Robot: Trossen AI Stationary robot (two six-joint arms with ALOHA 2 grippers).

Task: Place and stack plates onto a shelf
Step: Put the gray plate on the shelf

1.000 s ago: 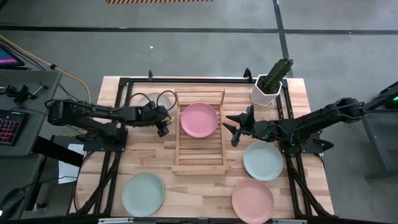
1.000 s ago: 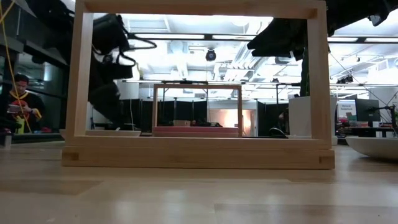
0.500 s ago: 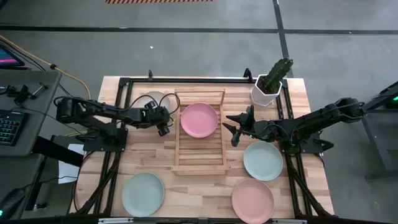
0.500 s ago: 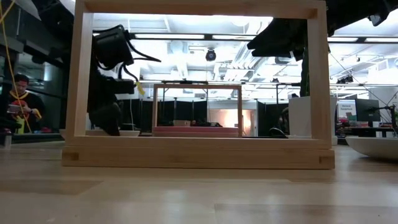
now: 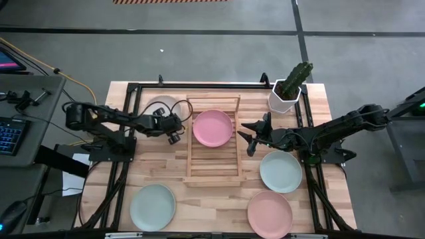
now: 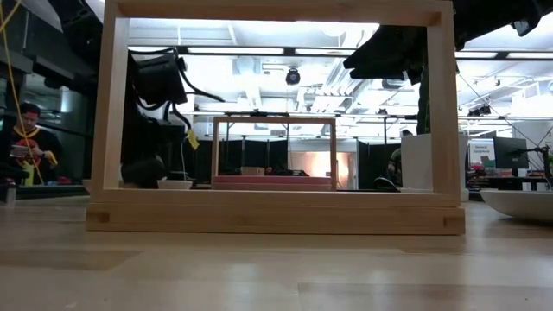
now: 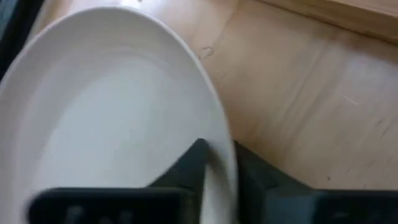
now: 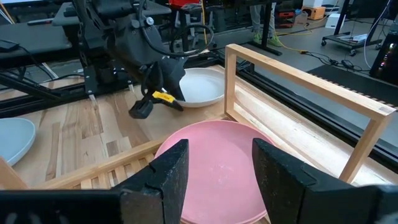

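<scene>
From above, your left pincer (image 5: 174,131) sits at the cream plate (image 5: 161,106), at ten o'clock of the shelf (image 5: 213,141), where a pink plate (image 5: 212,128) lies.

Level across the tabletop, that plate's rim (image 6: 173,184) rests low, so lift before crossing the frame.

At the left wrist, the fingers (image 7: 186,171) straddle the rim, seemingly not clamped; seat deeper first.

The right pincer (image 8: 214,163) hangs open beside the pink plate.

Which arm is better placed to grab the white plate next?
The left. Its pincer already straddles the white plate's rim beside the rack. The right pincer hangs open on the rack's other side.
</scene>
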